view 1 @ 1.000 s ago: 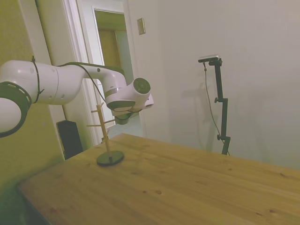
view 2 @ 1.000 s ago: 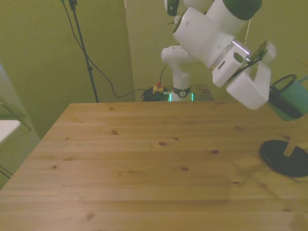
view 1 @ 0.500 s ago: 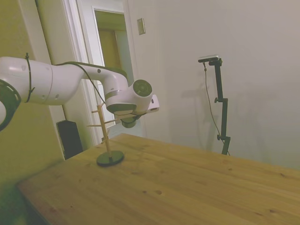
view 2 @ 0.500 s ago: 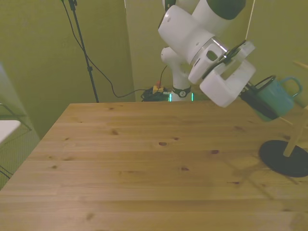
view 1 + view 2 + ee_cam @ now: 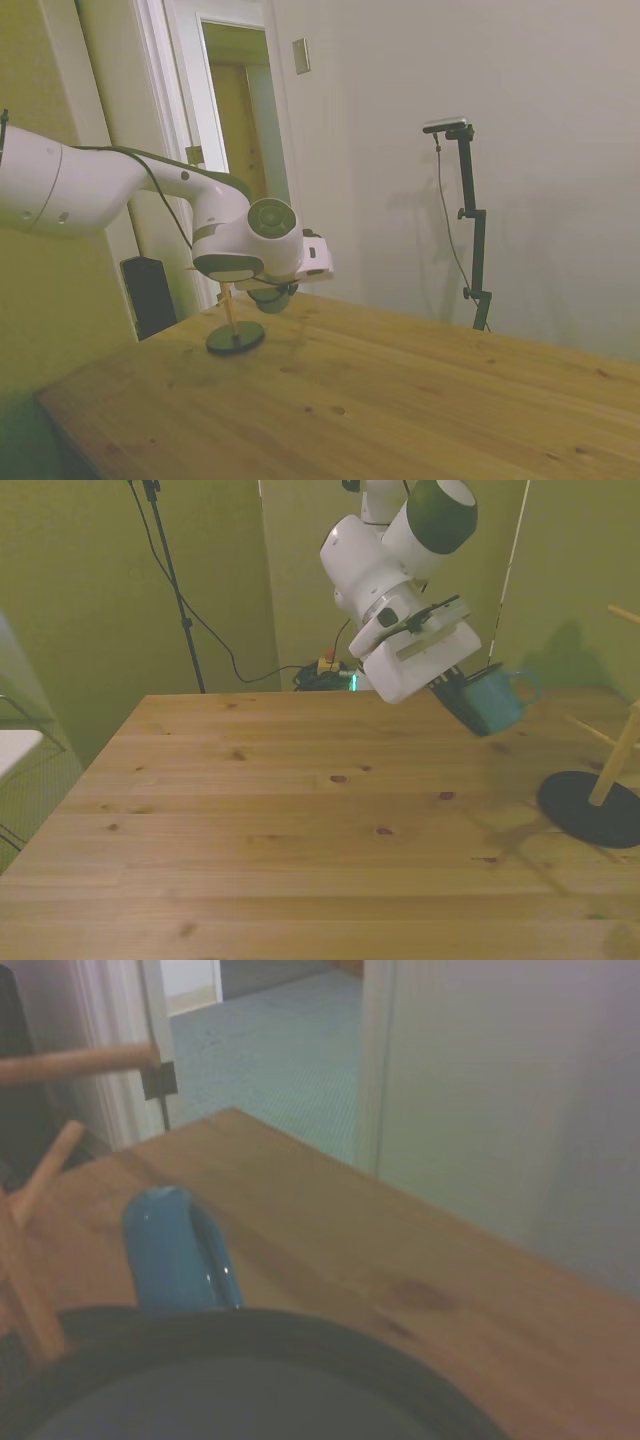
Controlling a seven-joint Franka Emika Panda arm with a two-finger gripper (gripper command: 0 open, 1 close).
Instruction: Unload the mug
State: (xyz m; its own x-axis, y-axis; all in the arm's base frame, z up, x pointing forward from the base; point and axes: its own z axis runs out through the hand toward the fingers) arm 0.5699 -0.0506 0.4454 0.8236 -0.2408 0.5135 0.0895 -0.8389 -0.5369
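You saw a teal-blue mug (image 5: 492,702) with a dark rim, a white arm (image 5: 395,550) with a dark green-black joint cap, a pale knotty wooden table (image 5: 300,830), a light wooden peg stand (image 5: 620,755) on a black round base, yellow-green walls.

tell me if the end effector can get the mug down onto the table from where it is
Probably yes. The end effector holds the mug tilted in the air, apart from the peg stand, and the bare table beneath looks free of anything in the way.
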